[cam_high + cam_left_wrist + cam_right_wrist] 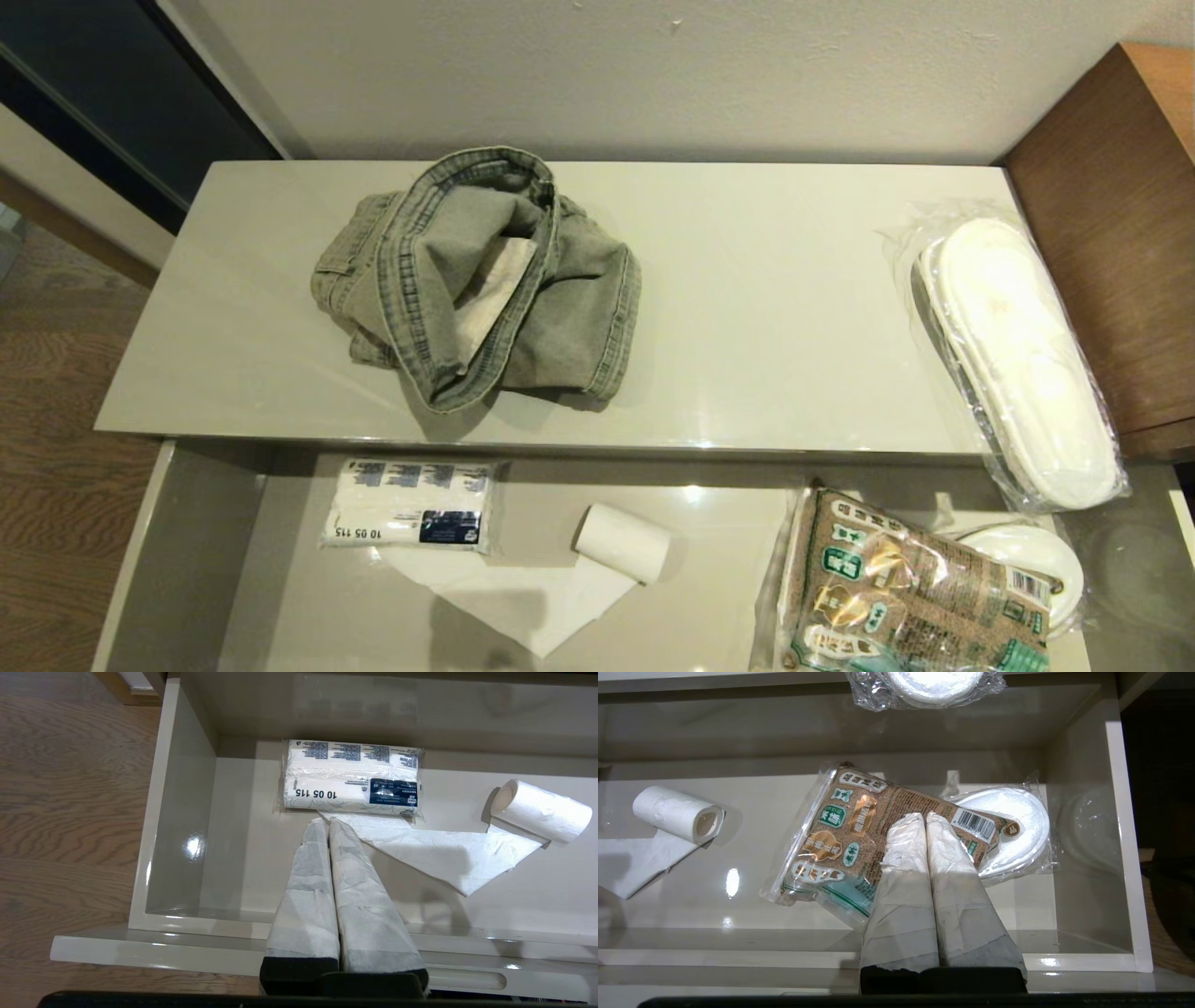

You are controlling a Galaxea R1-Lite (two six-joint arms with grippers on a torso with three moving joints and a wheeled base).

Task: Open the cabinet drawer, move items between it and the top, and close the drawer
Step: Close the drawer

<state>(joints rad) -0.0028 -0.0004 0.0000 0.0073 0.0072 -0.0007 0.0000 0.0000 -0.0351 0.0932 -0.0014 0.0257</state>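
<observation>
Left pincer [328,823]: fingers pressed together, nothing between them. Hangs over the left part of the open drawer [182,826], tips just short of the tissue pack [352,777]; contact cannot be judged. Not seen in the head view.

Right pincer [924,819]: fingers also pressed together, holding nothing. Sits above the brown printed food bag [840,840] in the right part of the drawer; whether it touches the bag cannot be told.

Cabinet [597,446]: long axis runs left to right, back edge against the wall. The drawer is pulled out toward the robot, spanning the full width under the top [775,317].

Denim garment [481,275]: crumpled heap on the top, left of centre, waistband looped up toward the wall, pale pocket lining showing inside.

Wrapped slippers [1018,359]: at the top's right end beside the brown wooden unit [1111,243]. Long axis runs from the wall toward the robot, slightly slanted; near end overhangs the front edge above the drawer.

Drawer contents: tissue pack at the back left, lying lengthwise along the cabinet, "10 05 115" printed upside down as viewed, dark blue label beside it. Toilet roll [623,541] near the middle, on its side, a strip unrolled toward the left. Food bag at the right, slanted, with green and gold badges of unreadable script and a barcode, lying partly on a second wrapped white pack [1013,830].
</observation>
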